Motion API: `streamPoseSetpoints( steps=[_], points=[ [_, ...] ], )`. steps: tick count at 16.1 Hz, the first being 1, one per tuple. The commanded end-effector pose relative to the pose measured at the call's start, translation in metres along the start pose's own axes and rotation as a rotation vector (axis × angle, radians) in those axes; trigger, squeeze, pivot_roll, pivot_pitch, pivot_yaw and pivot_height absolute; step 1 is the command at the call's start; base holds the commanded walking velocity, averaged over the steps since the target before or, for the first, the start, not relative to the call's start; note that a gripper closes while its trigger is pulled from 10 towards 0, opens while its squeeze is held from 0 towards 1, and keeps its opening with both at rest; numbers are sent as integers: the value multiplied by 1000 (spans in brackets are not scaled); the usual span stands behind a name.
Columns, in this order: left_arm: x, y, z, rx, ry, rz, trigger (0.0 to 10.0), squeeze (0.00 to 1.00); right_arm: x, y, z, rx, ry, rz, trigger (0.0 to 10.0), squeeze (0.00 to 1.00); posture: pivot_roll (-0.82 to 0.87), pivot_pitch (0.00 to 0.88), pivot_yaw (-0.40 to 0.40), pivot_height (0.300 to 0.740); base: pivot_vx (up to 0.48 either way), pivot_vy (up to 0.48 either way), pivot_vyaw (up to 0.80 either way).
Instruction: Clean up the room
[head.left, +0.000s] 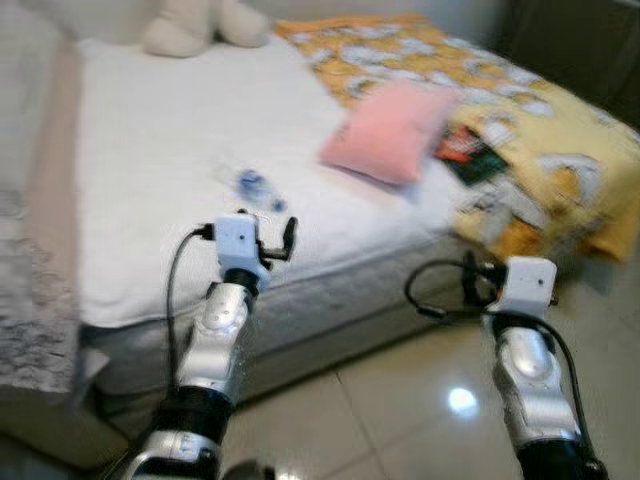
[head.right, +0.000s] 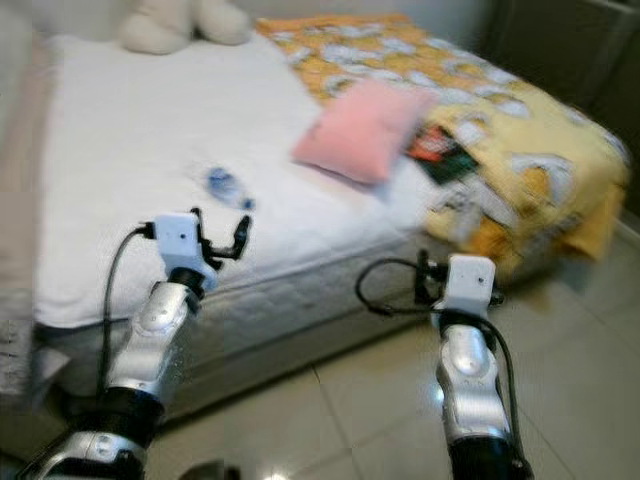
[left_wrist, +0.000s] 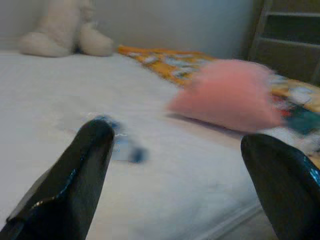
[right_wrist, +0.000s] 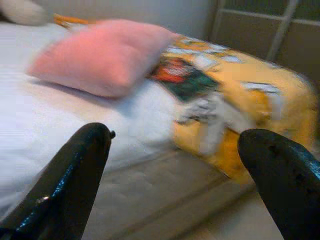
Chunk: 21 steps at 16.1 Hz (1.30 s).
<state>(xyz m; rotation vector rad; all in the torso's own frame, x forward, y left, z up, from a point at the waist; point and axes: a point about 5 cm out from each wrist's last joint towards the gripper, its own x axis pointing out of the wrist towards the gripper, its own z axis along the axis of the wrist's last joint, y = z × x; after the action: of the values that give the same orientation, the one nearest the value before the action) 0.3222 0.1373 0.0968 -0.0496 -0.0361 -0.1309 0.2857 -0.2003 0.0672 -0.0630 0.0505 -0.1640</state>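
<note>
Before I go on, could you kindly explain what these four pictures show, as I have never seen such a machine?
It is a humanoid robot facing a bed. Two pictures come from its head; two look along each wrist's black fingers. The left gripper and right gripper both have open jaws and hold nothing. On the bed lie a small plastic bottle, a pink pillow, a yellow patterned blanket and a white plush toy. The pictures are blurred.
</note>
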Motion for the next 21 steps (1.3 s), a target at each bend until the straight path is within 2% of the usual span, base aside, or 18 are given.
streamPoseSetpoints(
  steps=[1, 4, 6, 7, 12, 13, 15, 18, 21],
  points=[
    [2, 0, 2, -8, -3, 2, 10000, 0, 1, 1, 3, -13, -12, 13, 10000, 0, 18, 0, -12, 700, 480, 0, 0],
    [3, -3, 2, -5, -2, -10, 10000, 0, 1, 1, 2, -12, -6, 22, 10000, 0, 18, 0, -12, 700, 480, 0, 0],
    [2, -6, -2, 20, 16, -19, 10000, 0, 0, 0, 2, -6, -9, 21, 10000, 0, 18, 0, -12, 700, 371, 0, 688],
    [2, -6, -7, 40, 50, -9, 10000, 0, 0, 1, 2, -9, -3, 25, 10000, 0, 19, 0, -12, 700, 0, 0, 694],
    [-1, 2, -8, 41, 53, 26, 10000, 0, -2, -1, 0, -12, 0, 32, 10000, 0, 19, 0, -12, 700, 0, 0, 663],
    [-12, 6, -9, 17, 50, -4, 10000, 0, -7, -4, 1, 15, -24, 20, 10000, 0, 15, 0, -10, 700, 0, 0, 606],
    [-18, 7, -8, 29, 58, -29, 10000, 0, -13, -2, 9, 105, -72, 48, 10000, 0, 15, 0, -8, 700, 0, 0, 613],
    [-10, -7, 0, 38, 27, -74, 10000, 0, -10, 1, 9, 71, -58, 53, 10000, 0, 17, 0, -10, 700, 166, -271, 435],
    [-9, -9, 1, 13, 28, -78, 10000, 0, -7, 1, 10, 72, -47, 38, 10000, 0, 17, 0, -8, 700, 265, -396, 0]
  ],
)
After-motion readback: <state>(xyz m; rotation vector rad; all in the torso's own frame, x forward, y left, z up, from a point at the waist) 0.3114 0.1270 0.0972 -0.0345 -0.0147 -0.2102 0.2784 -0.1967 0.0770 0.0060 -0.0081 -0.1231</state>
